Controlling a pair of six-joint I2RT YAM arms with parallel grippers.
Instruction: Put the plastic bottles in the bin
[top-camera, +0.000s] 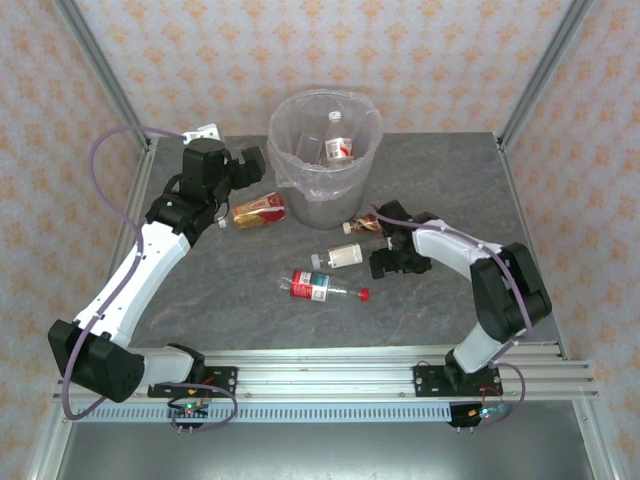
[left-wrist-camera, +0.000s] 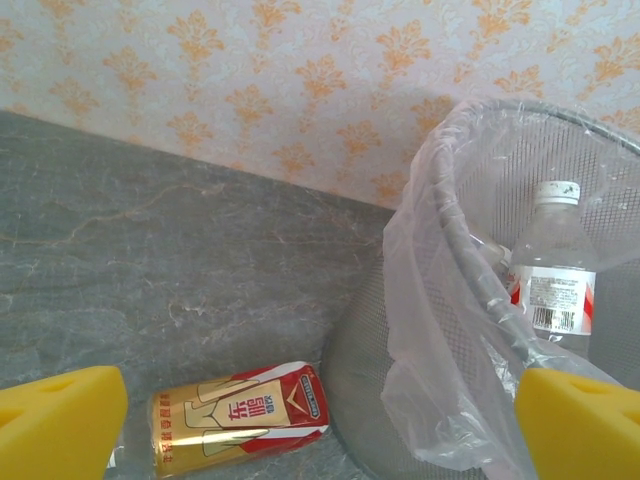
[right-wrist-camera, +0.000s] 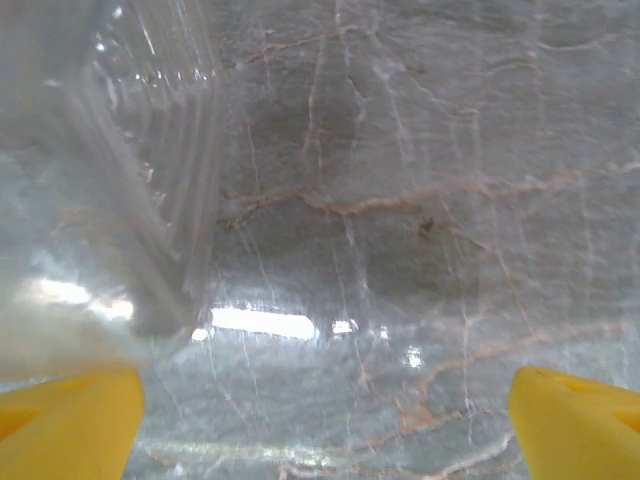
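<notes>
The bin (top-camera: 322, 203) stands at the far middle of the grey marbled desk (top-camera: 220, 310). It is lined with a crinkly clear bag, and 1 white-capped bottle (top-camera: 338, 146) with a red and white label stands upright inside it. 4 more plastic bottles lie on their sides on the desk. The gold-and-red bottle (top-camera: 258, 211) lies just left of the bin's foot; whether the 2 touch I cannot tell. The left claw (left-wrist-camera: 320, 430) hovers over that spot with its 2 yellow pads wide apart, gripping nothing. From the left wrist, the gold-and-red bottle lies low near the left pad and the bin rises on the right. In front of the bin, a brown-labelled bottle (top-camera: 365, 227) lies just beside the right arm's wrist. The pale-labelled bottle (top-camera: 341, 256) lies a little nearer, and the red-labelled bottle (top-camera: 322, 288), red cap pointing right, lies nearest the arm bases. The right claw (right-wrist-camera: 320, 425) sits low over the desk at the right end of the pale-labelled bottle, pads spread apart with bare desk between them. A blurred, ribbed clear bottle body looms at the left of the right wrist view above the left pad; whether it touches the pad I cannot tell.
</notes>
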